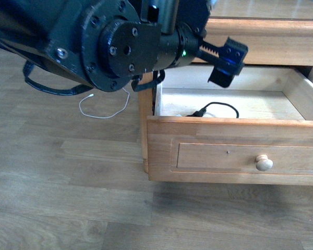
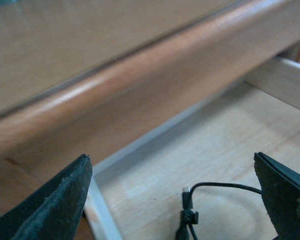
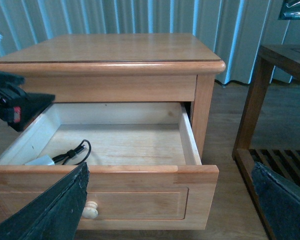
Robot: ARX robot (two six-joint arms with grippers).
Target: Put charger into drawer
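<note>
Two pincers show, each with its fingers spread wide and nothing between them. The right gripper point(image 3: 170, 167) hangs in front of the nightstand point(image 3: 115, 47), well clear of it. On the wood-plank floor point(image 1: 68, 198), left of the nightstand, a thin white cable point(image 1: 104, 107) lies in a loose loop. The drawer point(image 1: 208, 130) is pulled out, its panel front facing the robot with a round pale knob point(image 1: 264, 163) on it. Just behind that front, near the drawer's left wall, the charger point(image 3: 40, 161) lies on the pale wood bottom: the white block sits nearest the corner and its black cable point(image 3: 75, 152) curls away from it toward the drawer's middle. The left gripper point(image 2: 171, 156) hovers above the drawer's left part, just under the edge of the nightstand's top, apart from the charger and touching nothing. Right of the nightstand stands a darker wooden side table point(image 3: 285, 55), and pale blue curtains point(image 3: 140, 15) hang behind
</note>
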